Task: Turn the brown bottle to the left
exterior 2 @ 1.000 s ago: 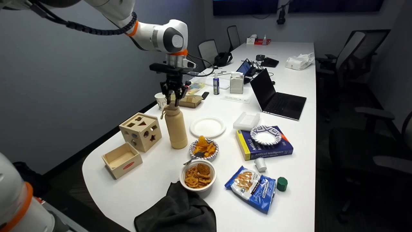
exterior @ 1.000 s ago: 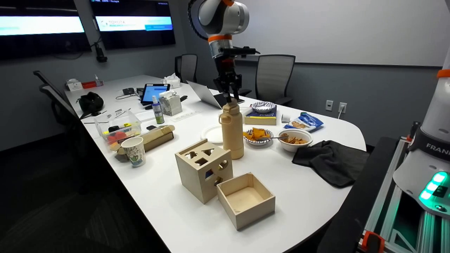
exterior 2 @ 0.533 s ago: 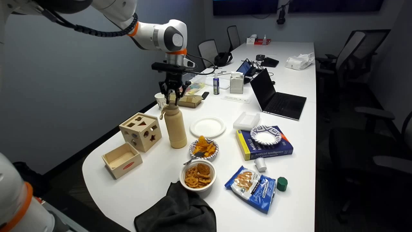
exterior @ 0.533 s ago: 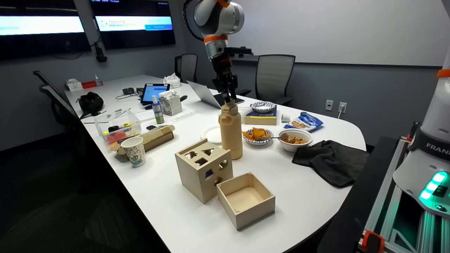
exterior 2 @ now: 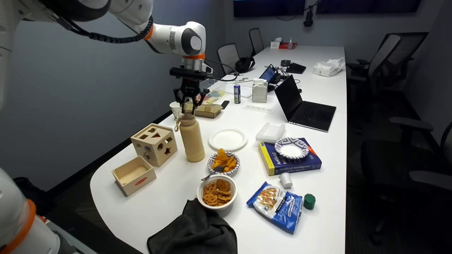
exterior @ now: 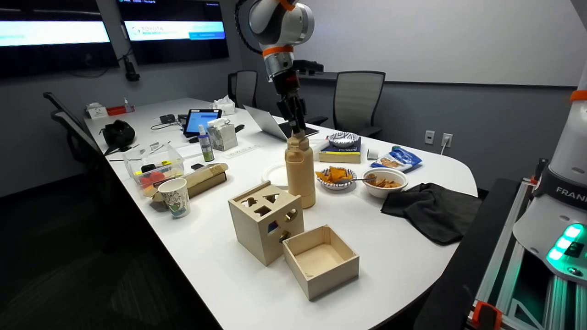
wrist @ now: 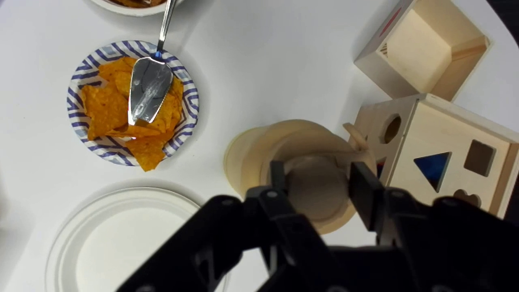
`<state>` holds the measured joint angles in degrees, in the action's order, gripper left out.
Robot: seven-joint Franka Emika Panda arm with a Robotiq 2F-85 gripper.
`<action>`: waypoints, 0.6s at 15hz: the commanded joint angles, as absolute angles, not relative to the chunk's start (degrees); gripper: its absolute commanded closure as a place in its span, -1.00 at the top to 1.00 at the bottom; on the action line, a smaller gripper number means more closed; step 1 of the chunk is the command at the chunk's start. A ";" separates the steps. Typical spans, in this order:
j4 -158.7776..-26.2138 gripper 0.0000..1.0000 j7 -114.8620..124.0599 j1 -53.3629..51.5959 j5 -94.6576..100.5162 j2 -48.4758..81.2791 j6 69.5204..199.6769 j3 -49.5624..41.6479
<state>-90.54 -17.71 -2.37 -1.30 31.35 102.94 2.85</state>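
In an exterior view the brown bottle (exterior: 301,178) stands on the worktop (exterior: 380,266) with the end effector (exterior: 299,130) at its twelve o'clock, meeting its top. The step in hand looks to be the turn itself, with the hold in place. The wooden cube (exterior: 247,229) sits at seven o'clock of the bottle, its pale, flat faces pierced with cut-out shapes; the open box (exterior: 337,280), of like wood, is between five and six.

In an exterior view the bottle reads as a smooth, tall cylinder, narrower at the neck. It leans slightly; whether that is tilt or lens, I cannot tell. At five o'clock a round white bowl (exterior 2: 214,208) holds crisp-looking pretzels (exterior 2: 223,185), and at six a dark cloth (exterior 2: 197,233) lies in soft folds.

In the wrist view the fingers (wrist: 367,196) stand narrow on opposite sides of the round cap (wrist: 318,190) and appear to grip it. The next move calls for opening the fingers to let go of the bottle, base kept on the worktop; the pinch could slip on so small a cap. The bottle's loop (wrist: 356,137) points to one o'clock and might brush the wooden cube. At ten o'clock a patterned bowl (wrist: 76,107) carries rough orange chips (wrist: 106,106) and a shiny metal spoon (wrist: 152,87); a smooth white plate (wrist: 125,247) lies at eight.
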 commanded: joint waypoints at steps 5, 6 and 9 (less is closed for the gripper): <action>-86.12 -0.63 -23.03 -0.96 -1.70 36.30 97.66 5.13; -85.77 0.34 -22.87 -0.98 -1.67 36.32 97.13 5.12; -85.39 0.71 -22.06 -0.95 -1.92 36.02 94.53 5.26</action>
